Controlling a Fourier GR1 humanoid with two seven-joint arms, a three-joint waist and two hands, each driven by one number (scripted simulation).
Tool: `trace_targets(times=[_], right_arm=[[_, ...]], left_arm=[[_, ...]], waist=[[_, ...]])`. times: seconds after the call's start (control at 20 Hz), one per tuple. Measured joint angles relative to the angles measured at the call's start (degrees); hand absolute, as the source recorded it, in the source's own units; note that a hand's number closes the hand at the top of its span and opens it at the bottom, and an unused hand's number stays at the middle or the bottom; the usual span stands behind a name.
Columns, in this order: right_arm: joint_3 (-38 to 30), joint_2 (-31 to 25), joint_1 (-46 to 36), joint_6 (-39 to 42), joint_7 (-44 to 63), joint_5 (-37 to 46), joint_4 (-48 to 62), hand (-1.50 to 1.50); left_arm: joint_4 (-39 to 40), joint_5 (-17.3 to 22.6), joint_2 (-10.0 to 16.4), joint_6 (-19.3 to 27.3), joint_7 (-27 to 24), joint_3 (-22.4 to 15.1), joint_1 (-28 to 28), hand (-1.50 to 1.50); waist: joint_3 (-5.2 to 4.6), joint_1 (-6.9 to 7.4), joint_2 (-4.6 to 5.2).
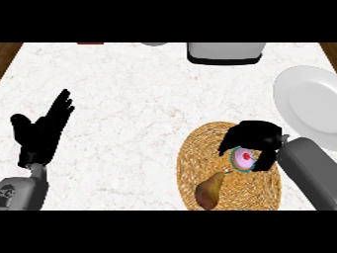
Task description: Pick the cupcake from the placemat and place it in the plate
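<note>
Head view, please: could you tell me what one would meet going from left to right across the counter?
left hand, resting open → pear → cupcake, with the right hand curled round it → plate

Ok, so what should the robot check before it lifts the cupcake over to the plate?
1. Right hand is over the cupcake: ok.
2. Fingers curl round the cupcake: ok.
3. Cupcake is already off the placemat: cannot tell.
4. Pear is not touching the cupcake: cannot tell, they are very close.
5. Plate has nothing on it: ok.
6. Left hand rests open at the far left, out of the way: ok.
</note>
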Motion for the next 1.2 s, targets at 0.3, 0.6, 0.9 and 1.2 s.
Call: trace_targets(times=[0.3, 0.6, 0.9, 1.2], right_arm=[[0.4, -0.3, 1.6, -1.3, -3.2, 1.5, -2.1, 1.50], [-3.9, 2.0, 4.2, -0.1, 2.1, -0.3, -3.3, 1.50], [-13.7, 7.6, 7.9, -3.4, 21.8, -4.1, -4.7, 1.50], [-19.4, 11.1, 11.1, -15.7, 33.7, -3.1, -15.9, 1.50]], left_arm=[[0.1, -0.3, -0.2, -0.7, 0.6, 0.7, -0.3, 0.00], [0.2, -0.9, -0.5, -1.1, 0.4, 1.3, -0.1, 0.00], [-0.1, -0.4, 0.2, -1.4, 0.4, 2.4, 1.0, 0.00], [-0.4, -0.5, 0.2, -1.2, 0.1, 2.7, 1.9, 0.00]], waist=[[-0.06, -0.11, -0.10], [-0.14, -0.38, -0.21], [-0.28, -1.74, -0.62], [-0.08, -2.34, -0.76]])
